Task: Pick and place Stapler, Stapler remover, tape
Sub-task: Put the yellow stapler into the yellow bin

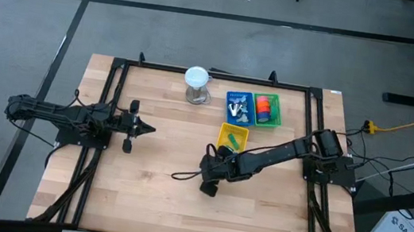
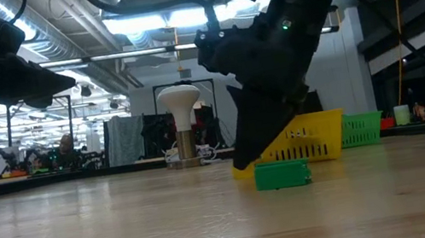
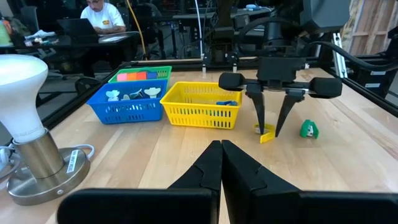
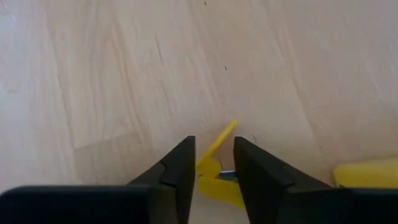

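A slim yellow stapler (image 3: 266,134) lies on the wooden table near its middle, with my right gripper (image 3: 269,130) closing on it. A green stapler (image 2: 282,174) lies flat on the table just on the near side of that gripper. At the far right stand three baskets. The yellow basket (image 1: 234,136) holds staplers. The blue basket (image 3: 127,102) holds grey stapler removers. The green basket (image 1: 268,110) holds the orange and red tape pieces. My left gripper (image 1: 149,129) waits shut, held level over the table's left side. My right gripper has the yellow stapler (image 4: 214,171) between its two fingers, which come steeply down from above. The stapler's narrow end (image 4: 227,130) sticks out past the fingertips. The stapler rests on the table.
A white lamp-shaped object on a metal base (image 1: 196,83) stands at the far edge, left of the baskets. A dark cable (image 1: 181,175) loops above the table beside my right gripper. Bare wood stretches across the near half of the table (image 1: 147,204).
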Tool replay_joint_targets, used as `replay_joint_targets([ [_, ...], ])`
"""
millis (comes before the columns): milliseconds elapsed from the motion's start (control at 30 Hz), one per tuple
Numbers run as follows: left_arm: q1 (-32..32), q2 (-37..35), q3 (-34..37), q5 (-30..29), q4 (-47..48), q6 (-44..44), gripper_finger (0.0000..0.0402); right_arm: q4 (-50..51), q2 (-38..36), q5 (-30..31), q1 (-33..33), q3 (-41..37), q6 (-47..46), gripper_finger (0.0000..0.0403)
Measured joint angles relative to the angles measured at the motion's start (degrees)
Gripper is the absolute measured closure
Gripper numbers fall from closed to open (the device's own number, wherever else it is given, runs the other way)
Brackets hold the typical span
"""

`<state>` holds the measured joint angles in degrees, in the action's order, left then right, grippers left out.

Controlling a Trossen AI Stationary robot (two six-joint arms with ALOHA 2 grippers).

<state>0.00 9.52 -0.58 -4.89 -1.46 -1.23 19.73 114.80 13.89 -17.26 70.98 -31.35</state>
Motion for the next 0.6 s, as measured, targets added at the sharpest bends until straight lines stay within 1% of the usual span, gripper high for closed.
replay_joint_targets([
  [133, 0.01, 0.00, 0.00, -0.02, 0.01, 0.00, 0.0400, -0.02, 0.00, 0.00, 0.00, 0.00, 0.09, 0.0329],
  [300, 0.01, 0.00, 0.00, -0.02, 0.01, 0.00, 0.0400, 0.04, 0.00, -0.18, 0.00, -0.04, -0.48, 0.0388],
  [367, -0.01, 0.00, 0.00, -0.01, 0.01, 0.00, 0.0400, 0.02, 0.00, -0.30, 0.00, -0.04, -1.15, 0.0394],
  [500, 0.01, 0.00, 0.00, 0.00, 0.01, 0.00, 0.0400, 0.64, 0.00, -0.42, -0.05, -0.04, -1.49, 0.0386],
  [600, 0.01, 0.00, 0.00, -0.02, 0.01, 0.00, 0.0400, 0.67, -0.02, -0.39, -0.26, 0.00, -1.45, 0.0395],
])
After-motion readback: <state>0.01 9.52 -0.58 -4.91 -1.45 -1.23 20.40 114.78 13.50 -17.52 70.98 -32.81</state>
